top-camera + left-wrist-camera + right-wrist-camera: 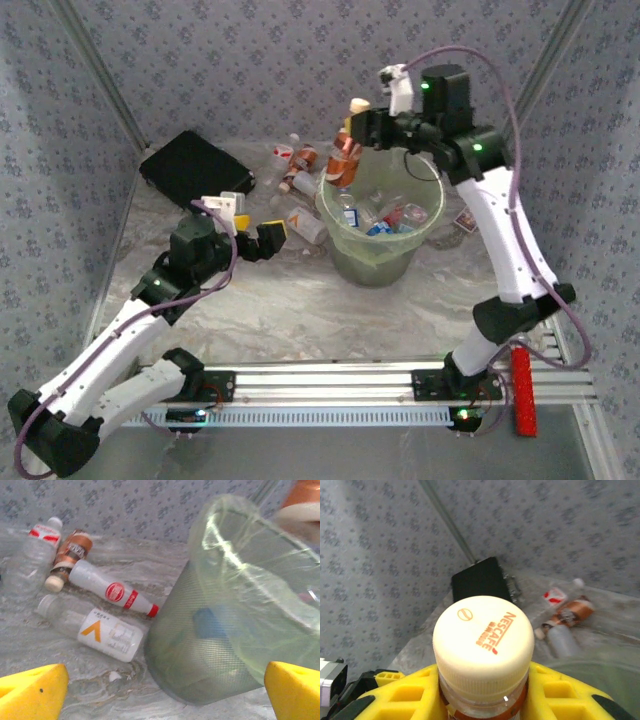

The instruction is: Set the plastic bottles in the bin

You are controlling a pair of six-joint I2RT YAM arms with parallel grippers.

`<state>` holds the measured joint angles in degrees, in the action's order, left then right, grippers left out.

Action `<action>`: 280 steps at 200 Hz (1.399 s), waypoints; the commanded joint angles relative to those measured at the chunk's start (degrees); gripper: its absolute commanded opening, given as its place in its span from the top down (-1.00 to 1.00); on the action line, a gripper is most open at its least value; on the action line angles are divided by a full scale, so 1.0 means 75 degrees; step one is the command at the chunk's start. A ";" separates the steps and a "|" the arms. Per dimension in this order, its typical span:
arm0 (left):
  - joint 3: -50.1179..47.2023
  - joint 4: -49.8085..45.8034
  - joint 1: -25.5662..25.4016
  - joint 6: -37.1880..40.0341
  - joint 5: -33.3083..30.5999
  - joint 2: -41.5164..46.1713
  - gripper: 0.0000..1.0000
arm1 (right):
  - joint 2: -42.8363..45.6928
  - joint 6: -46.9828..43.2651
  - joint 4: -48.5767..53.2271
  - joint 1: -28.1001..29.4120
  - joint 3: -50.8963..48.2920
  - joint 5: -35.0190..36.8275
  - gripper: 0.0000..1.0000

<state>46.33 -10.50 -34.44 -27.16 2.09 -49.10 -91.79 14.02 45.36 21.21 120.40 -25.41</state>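
Item one: we are recording the right end effector (352, 138). Its yellow ribbed plastic fingers are clamping the neck of a coffee bottle (345, 155) with a clear body, a brown-orange label and a ridged cream cap. It is holding the bottle roughly upright above the far left rim of the bin (375, 262).

Item two: the bin, a round pale green translucent bucket with a fine mesh texture and a thin crinkled bag liner, is standing on the marbled bench (270, 300). It is holding several bottles (385, 218).

Item three: the left end effector (248, 224) is hovering left of the bin, fingers spread wide and gripping nothing.

Item four: we are counting loose bottles lying on the bench left of the bin:
- a white bottle (115, 591) with a red cap
- a clear bottle (100, 632) with an orange chevron label
- a brown-labelled bottle (70, 555)
- a crumpled bottle (35, 545)

Item five: a flat black case (195, 165) is lying at the far left.
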 commanded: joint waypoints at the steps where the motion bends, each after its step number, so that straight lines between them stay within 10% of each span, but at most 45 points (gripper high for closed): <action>1: 0.0052 -0.0369 0.0122 -0.0351 -0.0449 -0.0354 -0.96 | 0.0599 -0.0095 0.0481 -0.0514 -0.0355 0.0249 0.30; 104: 0.0529 -0.1109 0.0413 -0.2608 -0.0962 -0.2316 -0.86 | 0.0001 -0.1229 0.1987 -0.0738 -0.1530 0.0448 0.36; 280: 0.0714 -0.0407 0.0520 -0.3156 -0.0104 -0.3238 -1.00 | -0.0361 -0.1060 0.1551 0.0348 -0.3786 0.0626 0.22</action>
<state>50.76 -16.36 -30.74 -48.60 -0.45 -71.92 -93.97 6.00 52.31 23.29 92.82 -20.75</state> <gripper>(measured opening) 0.989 0.366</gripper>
